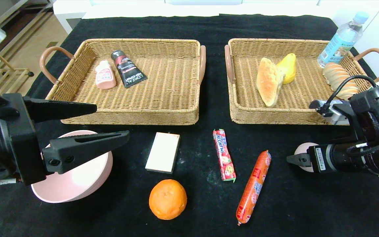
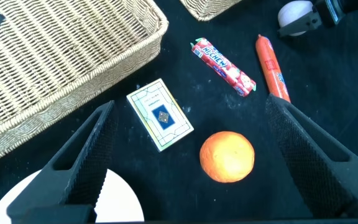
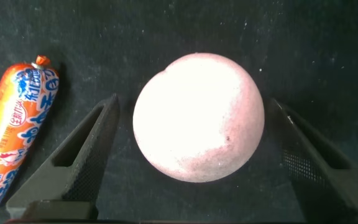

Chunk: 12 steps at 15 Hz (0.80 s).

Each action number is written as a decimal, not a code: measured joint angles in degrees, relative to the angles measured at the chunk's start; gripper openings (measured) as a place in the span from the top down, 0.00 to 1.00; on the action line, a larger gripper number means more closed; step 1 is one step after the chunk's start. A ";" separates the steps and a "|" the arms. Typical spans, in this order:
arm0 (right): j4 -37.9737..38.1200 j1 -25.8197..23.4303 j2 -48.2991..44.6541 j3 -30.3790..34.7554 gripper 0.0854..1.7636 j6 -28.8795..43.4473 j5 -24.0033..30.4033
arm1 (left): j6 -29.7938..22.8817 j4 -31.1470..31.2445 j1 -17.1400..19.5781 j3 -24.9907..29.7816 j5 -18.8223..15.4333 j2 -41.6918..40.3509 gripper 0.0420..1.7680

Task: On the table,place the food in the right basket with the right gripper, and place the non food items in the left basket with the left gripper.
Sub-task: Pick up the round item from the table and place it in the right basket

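Observation:
On the black cloth lie a white card box [image 1: 163,152] [image 2: 160,114], a red Hi-Chew candy stick [image 1: 224,154] [image 2: 224,66], an orange sausage [image 1: 253,186] [image 3: 14,134], an orange [image 1: 167,199] [image 2: 227,156] and a pink bowl [image 1: 77,179]. My left gripper [image 1: 112,121] [image 2: 190,104] hangs open above the bowl's edge, holding nothing. My right gripper [image 1: 296,158] [image 3: 191,102] is open, its fingers either side of a pale pink round peach-like thing [image 1: 303,149] [image 3: 199,117] without touching it. The left basket [image 1: 130,117] holds a pink bottle [image 1: 105,75] and a black tube [image 1: 127,68]. The right basket [image 1: 275,117] holds bread [image 1: 268,81], a yellow fruit [image 1: 288,67] and a ridged roll [image 1: 341,79].
A water bottle [image 1: 342,39] stands at the right basket's far right corner. The two baskets sit side by side at the back with a narrow gap between them. White furniture lies beyond the table's far edge.

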 joint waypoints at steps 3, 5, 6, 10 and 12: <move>0.02 0.04 0.04 0.09 0.32 0.00 0.01 | 0.00 0.02 0.00 -0.02 -0.02 -0.05 0.03; 0.02 0.04 0.04 -0.04 0.47 0.00 0.00 | 0.00 0.02 0.00 0.00 0.00 -0.07 0.03; 0.00 0.04 0.04 -0.06 0.53 0.00 0.04 | 0.00 0.02 0.00 0.00 0.00 -0.07 0.03; -0.02 0.04 0.00 -0.15 0.96 -0.02 0.09 | 0.00 0.02 0.00 -0.02 -0.02 -0.07 0.03; 0.00 0.04 -0.07 -0.15 0.96 -0.02 0.09 | -0.06 0.02 0.00 -0.02 0.00 -0.07 0.03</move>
